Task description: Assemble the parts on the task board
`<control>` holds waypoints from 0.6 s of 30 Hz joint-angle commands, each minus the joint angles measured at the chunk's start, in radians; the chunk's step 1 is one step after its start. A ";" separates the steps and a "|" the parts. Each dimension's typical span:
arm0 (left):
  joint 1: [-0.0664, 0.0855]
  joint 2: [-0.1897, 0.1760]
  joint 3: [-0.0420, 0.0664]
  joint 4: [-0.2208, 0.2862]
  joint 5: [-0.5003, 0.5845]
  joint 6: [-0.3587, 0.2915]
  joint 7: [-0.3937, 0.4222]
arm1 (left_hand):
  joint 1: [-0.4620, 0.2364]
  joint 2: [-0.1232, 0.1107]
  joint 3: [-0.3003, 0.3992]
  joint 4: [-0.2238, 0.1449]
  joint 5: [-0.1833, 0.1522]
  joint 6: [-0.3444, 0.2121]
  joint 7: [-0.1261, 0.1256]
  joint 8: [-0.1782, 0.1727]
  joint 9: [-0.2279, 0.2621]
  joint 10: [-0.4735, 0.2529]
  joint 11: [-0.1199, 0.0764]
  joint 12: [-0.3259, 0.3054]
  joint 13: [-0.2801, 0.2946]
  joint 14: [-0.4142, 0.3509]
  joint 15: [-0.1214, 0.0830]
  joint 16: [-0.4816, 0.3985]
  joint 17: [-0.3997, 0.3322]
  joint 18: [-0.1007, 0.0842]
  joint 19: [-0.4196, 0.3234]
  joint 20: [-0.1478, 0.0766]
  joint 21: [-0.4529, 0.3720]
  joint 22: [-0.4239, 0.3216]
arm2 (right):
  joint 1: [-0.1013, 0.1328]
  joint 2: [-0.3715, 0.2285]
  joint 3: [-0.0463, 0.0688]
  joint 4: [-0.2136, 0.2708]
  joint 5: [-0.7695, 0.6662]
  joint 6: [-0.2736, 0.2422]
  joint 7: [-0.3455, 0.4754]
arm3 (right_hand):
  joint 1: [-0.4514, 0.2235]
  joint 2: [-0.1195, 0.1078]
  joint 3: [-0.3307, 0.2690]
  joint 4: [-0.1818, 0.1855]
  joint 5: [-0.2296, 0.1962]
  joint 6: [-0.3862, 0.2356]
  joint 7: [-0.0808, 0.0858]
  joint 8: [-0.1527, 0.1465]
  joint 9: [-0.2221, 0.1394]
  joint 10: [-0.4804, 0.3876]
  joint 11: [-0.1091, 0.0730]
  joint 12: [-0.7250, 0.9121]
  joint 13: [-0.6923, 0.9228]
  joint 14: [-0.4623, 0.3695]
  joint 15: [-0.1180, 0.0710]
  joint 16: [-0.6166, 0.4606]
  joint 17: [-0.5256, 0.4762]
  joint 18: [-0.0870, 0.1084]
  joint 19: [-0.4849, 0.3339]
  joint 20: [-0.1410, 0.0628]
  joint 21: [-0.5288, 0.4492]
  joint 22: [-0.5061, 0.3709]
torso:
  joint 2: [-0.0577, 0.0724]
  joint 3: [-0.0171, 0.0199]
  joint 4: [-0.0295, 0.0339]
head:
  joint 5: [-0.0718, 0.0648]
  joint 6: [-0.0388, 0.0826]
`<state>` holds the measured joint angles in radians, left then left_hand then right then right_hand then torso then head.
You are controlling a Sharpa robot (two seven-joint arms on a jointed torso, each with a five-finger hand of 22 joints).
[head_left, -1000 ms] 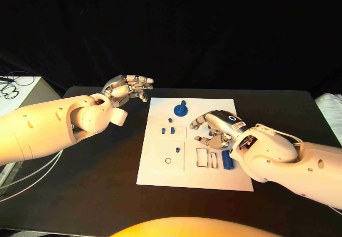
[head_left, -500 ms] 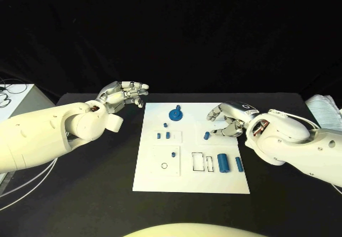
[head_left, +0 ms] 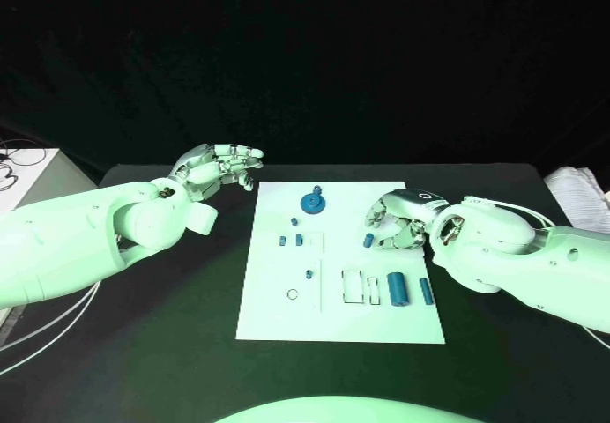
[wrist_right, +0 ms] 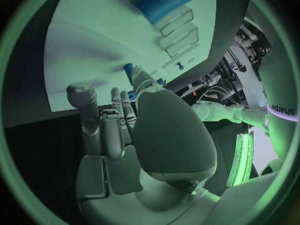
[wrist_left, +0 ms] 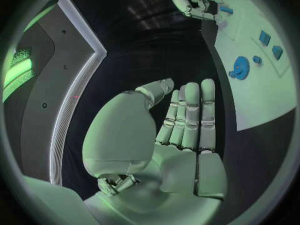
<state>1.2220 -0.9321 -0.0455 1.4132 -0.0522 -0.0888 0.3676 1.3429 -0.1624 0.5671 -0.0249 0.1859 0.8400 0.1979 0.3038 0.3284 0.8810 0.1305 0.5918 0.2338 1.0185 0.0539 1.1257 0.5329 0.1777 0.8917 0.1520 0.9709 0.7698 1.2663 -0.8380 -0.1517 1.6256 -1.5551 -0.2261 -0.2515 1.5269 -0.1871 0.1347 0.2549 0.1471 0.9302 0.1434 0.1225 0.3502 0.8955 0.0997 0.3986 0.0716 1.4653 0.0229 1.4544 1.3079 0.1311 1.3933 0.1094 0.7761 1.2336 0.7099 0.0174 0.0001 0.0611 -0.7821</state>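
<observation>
Black table (head_left: pixel 166 308), white box (head_left: pixel 28 169) at its left edge

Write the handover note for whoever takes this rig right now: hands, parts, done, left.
Left hand: holds nothing, fingers curled, above the table left of the task board.
Right hand: at the board's right edge, fingers curled by a small blue part; whether it grips it, I cannot tell.
Blue gear sits at the board's far end; two blue cylinders lie by the rectangular slots.
Those slots are unfilled; assembly remains.

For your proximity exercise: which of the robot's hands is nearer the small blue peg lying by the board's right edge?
Right. The right hand hovers beside the small blue peg, fingers nearly touching it. The left hand hangs off the task board, beyond its far-left corner.
</observation>
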 commanded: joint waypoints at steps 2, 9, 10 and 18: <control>0.000 0.000 0.001 0.003 -0.002 0.012 0.003 | -0.001 -0.003 -0.004 0.001 0.000 -0.007 -0.002 0.002 -0.001 -0.007 -0.002 0.006 -0.001 -0.001 0.003 0.001 0.001 0.007 0.009 0.001 -0.002 0.000 | -0.004 0.004 -0.001 0.003 -0.020 0.049 0.000 | 0.011 0.005 0.010 0.004 -0.001 0.012 0.002 0.008 0.002 0.021 -0.005 0.005 0.001 0.051 -0.011 0.000 0.016 -0.008 0.008 0.000 0.010 0.005 | 0.000 0.0001 -0.0017 | 0.003 -0.004; 0.000 0.000 0.001 0.004 -0.002 0.012 0.003 | -0.001 -0.003 -0.004 0.001 0.000 -0.007 -0.002 0.002 -0.001 -0.007 -0.002 0.006 -0.001 -0.001 0.003 0.001 0.001 0.007 0.009 0.001 -0.002 0.000 | -0.007 0.012 -0.002 0.007 -0.006 0.033 0.013 | 0.032 0.011 0.093 0.017 -0.034 0.062 0.003 0.021 0.001 0.084 -0.009 -0.023 -0.006 0.055 -0.015 0.005 0.026 -0.013 0.017 -0.008 0.033 0.021 | -0.001 -0.0006 0.0001 | 0.001 -0.005; 0.000 0.000 0.001 0.004 -0.002 0.013 0.002 | -0.001 -0.003 -0.004 0.001 0.000 -0.007 -0.002 0.002 -0.001 -0.007 -0.002 0.006 -0.001 -0.001 0.003 0.001 0.001 0.007 0.009 0.001 -0.002 0.000 | -0.007 0.014 -0.002 0.007 -0.004 0.031 0.015 | 0.034 0.010 0.111 0.019 -0.033 0.069 0.003 0.021 0.001 0.095 -0.009 -0.031 -0.007 0.056 -0.016 0.006 0.028 -0.014 0.019 -0.008 0.040 0.025 | -0.001 -0.0005 0.0004 | 0.001 -0.005; 0.000 -0.002 0.001 0.005 -0.002 0.014 -0.003 | -0.002 -0.003 -0.004 0.002 0.000 -0.012 -0.001 0.001 -0.003 -0.010 -0.001 0.006 -0.002 -0.003 0.003 0.001 0.001 0.007 0.010 0.001 -0.003 0.000 | -0.013 0.026 -0.004 -0.002 -0.004 0.033 0.017 | 0.022 -0.013 0.208 0.023 -0.030 0.103 -0.001 0.026 0.000 0.163 -0.015 -0.084 -0.007 0.057 -0.020 0.009 0.033 -0.015 0.021 -0.013 0.050 0.038 | -0.002 -0.0010 -0.0010 | 0.005 -0.007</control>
<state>1.2220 -0.9342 -0.0455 1.4149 -0.0523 -0.0889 0.3630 1.3429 -0.1624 0.5671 -0.0249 0.1859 0.8343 0.1965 0.3038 0.3270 0.8774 0.1268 0.5918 0.2328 1.0185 0.0539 1.1257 0.5329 0.1777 0.8954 0.1557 0.9709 0.7698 1.2558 -0.8139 -0.1545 1.6247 -1.5549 -0.2067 -0.2467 1.5460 -0.1915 0.3382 0.2777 0.1160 1.0266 0.1418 0.1467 0.3509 1.0530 0.0862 0.3170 0.0653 1.4650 0.0087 1.4587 1.3077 0.1312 1.4093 0.1003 0.8229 1.2710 0.7083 0.0170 -0.0004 0.0654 -0.7887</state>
